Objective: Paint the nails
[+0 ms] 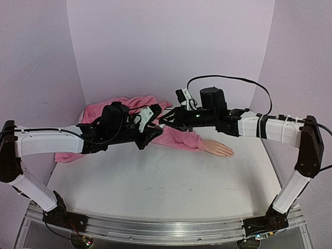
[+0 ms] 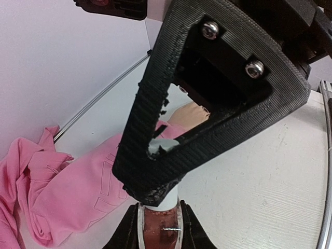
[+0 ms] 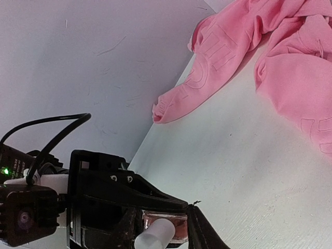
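Both arms are stretching inward, wrists meeting above the back of the bench [image 1: 155, 181].
The left end effector [image 1: 153, 129] is clamping a small pinkish bottle [image 2: 160, 231]. The right end effector [image 1: 165, 120] is sitting at its pale cap [image 3: 154, 236]; whether it is gripping cannot be told. The mannequin hand [image 1: 218, 149] is lying flat in its pink sleeve [image 1: 181, 140], just right of both, its nails too small to make out.
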`<state>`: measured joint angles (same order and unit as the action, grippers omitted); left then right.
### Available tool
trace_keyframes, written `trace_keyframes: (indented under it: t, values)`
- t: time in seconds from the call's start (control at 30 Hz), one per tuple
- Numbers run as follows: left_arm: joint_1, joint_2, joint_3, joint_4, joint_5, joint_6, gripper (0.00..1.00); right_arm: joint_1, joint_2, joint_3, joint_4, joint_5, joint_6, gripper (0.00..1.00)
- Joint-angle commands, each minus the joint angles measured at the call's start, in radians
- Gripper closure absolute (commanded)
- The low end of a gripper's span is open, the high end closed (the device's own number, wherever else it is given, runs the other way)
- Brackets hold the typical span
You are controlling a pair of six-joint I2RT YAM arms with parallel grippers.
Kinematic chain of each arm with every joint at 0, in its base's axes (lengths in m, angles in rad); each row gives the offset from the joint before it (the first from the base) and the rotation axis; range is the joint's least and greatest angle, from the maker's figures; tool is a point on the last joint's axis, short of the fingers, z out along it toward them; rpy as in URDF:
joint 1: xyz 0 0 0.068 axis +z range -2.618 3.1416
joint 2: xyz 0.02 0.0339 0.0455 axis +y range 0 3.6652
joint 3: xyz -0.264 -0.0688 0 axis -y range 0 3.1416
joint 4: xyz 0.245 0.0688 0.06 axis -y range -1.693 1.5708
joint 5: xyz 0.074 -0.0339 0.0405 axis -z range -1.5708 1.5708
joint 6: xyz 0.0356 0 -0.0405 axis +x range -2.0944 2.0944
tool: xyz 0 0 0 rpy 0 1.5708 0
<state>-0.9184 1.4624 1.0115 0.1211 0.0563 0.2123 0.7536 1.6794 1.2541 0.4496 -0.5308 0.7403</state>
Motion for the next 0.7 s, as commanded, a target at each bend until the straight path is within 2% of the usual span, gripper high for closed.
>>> trace_keyframes:
  t: [0.0, 0.1, 0.2, 0.23, 0.3, 0.37, 0.4, 0.43, 0.5, 0.67]
  values:
    - [-0.005, -0.006, 0.055, 0.036, -0.019, -0.001, 1.00, 0.001, -0.012, 0.020, 0.052, 0.018, 0.006, 0.70]
    - [-0.005, -0.010, 0.063, 0.030, 0.004, -0.016, 1.00, 0.001, -0.005, 0.024, 0.051, 0.006, -0.016, 0.78]
    - [-0.001, -0.026, 0.065, 0.015, 0.090, -0.030, 1.00, 0.000, -0.002, 0.041, 0.047, -0.026, -0.090, 0.97]
    - [0.010, -0.036, 0.065, 0.007, 0.184, -0.034, 1.00, -0.002, -0.003, 0.049, 0.044, -0.052, -0.140, 1.00]
    - [0.063, -0.047, 0.067, 0.000, 0.506, -0.074, 1.00, -0.006, -0.006, 0.053, 0.046, -0.209, -0.310, 1.00]
    - [0.109, -0.017, 0.093, -0.001, 0.907, -0.136, 1.00, -0.005, 0.004, 0.069, 0.040, -0.571, -0.503, 1.00]
    - [0.120, -0.004, 0.112, -0.001, 0.996, -0.168, 1.00, -0.004, 0.005, 0.072, 0.024, -0.728, -0.566, 1.00]
    - [0.127, 0.023, 0.133, -0.001, 1.113, -0.196, 1.00, -0.008, 0.003, 0.071, -0.005, -0.762, -0.602, 1.00]
    - [0.134, 0.044, 0.151, 0.000, 1.169, -0.248, 1.00, -0.016, 0.006, 0.096, -0.092, -0.780, -0.673, 1.00]
    - [0.134, 0.043, 0.126, 0.000, 0.992, -0.222, 1.00, -0.018, 0.028, 0.107, -0.127, -0.767, -0.682, 1.00]
